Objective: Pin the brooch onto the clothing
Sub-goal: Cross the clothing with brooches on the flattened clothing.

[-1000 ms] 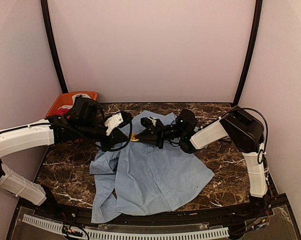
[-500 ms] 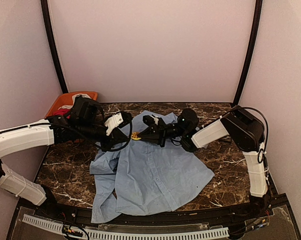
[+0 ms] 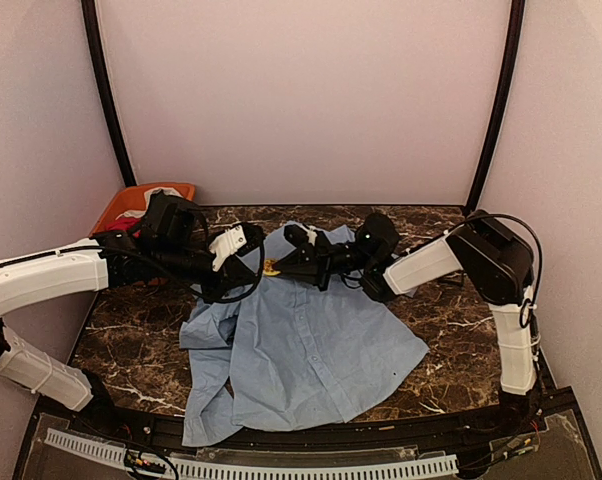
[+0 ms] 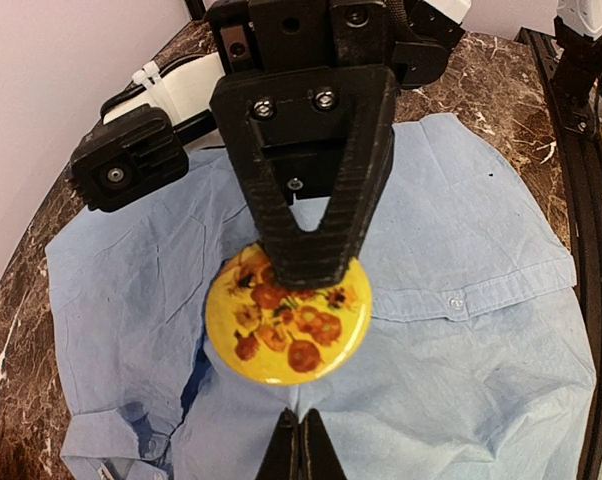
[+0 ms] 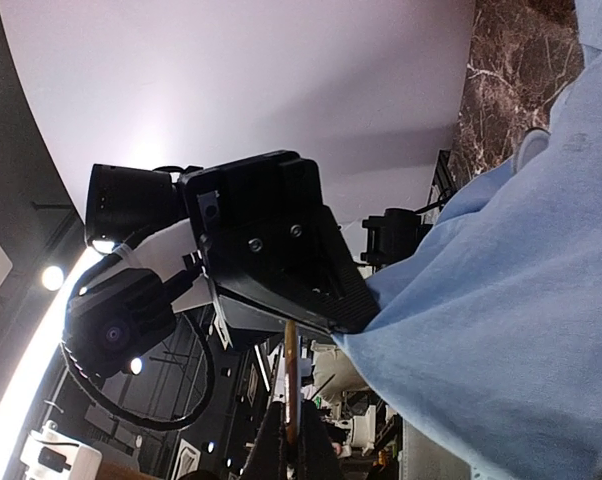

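1. Left wrist view: shows yellow brooch (image 4: 288, 325) pinched by right gripper (image 4: 306, 265), held over blue shirt (image 4: 461, 340), near left gripper.
2. Shows left gripper (image 4: 296, 455) pressed shut on shirt fabric, likely tenting it for pin.

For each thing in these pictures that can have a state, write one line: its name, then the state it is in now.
Round yellow sunflower brooch: gripped at its rim above the shirt, not yet pinned.
Light blue button-up shirt: spread out, rumpled, one fold pinched.
Left gripper: shut on the shirt fabric.
Right gripper: shut on the brooch.
Orange bin: holds garments.
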Motion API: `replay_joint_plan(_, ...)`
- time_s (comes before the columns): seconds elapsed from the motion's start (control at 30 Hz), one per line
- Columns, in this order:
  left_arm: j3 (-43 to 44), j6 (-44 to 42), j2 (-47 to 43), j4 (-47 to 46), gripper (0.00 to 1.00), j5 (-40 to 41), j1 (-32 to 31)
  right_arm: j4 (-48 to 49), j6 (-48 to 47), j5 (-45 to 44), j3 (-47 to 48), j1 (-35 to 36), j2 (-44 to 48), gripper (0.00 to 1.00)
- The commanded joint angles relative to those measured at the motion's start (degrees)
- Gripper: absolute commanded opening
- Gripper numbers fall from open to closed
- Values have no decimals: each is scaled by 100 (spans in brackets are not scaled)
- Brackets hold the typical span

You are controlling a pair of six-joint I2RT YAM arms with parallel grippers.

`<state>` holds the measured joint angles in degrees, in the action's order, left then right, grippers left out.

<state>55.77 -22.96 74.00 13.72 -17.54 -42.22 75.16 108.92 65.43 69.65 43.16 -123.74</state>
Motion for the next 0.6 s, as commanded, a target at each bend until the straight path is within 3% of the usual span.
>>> replay_joint_plan(0.0, -59, -51, -182, -103, 1, -31, 27, 2311, 62, -171, -88, 308, 349, 0)
replay_joint_plan(0.57, -103, -64, -228, -109, 1, -52, 23, 2302, -109, -344, -278, 325, 178, 0)
